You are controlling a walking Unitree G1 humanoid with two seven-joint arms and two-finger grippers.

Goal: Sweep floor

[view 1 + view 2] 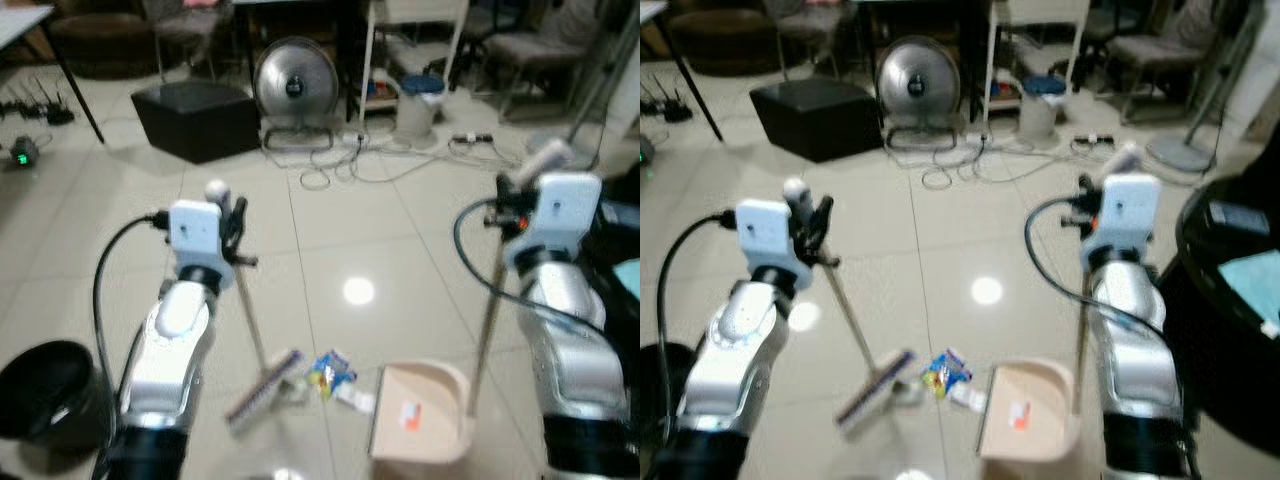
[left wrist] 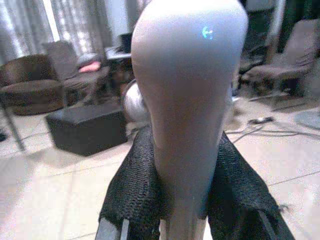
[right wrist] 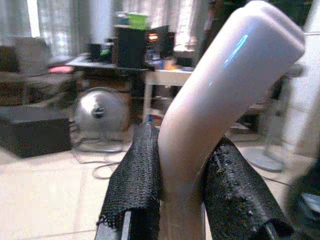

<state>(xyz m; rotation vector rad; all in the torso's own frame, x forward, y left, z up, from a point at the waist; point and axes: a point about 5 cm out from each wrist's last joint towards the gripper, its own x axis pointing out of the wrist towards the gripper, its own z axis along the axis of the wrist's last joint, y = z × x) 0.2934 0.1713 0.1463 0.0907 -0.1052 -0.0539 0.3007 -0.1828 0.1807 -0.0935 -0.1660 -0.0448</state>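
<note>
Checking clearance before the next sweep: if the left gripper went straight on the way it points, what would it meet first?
Judging by its wrist view, the left gripper, shut on the broom handle, points across open floor toward the black box and fan; the box probably comes first, though depth is unclear.

Open tile runs between the left gripper (image 1: 235,225) and right gripper (image 1: 512,200). Below them the broom head (image 1: 262,390), wrappers (image 1: 332,372) and dustpan (image 1: 415,410) crowd the floor. Beyond stand a black box (image 1: 195,118), fan (image 1: 294,85) and, seemingly, loose cables (image 1: 345,165).
</note>
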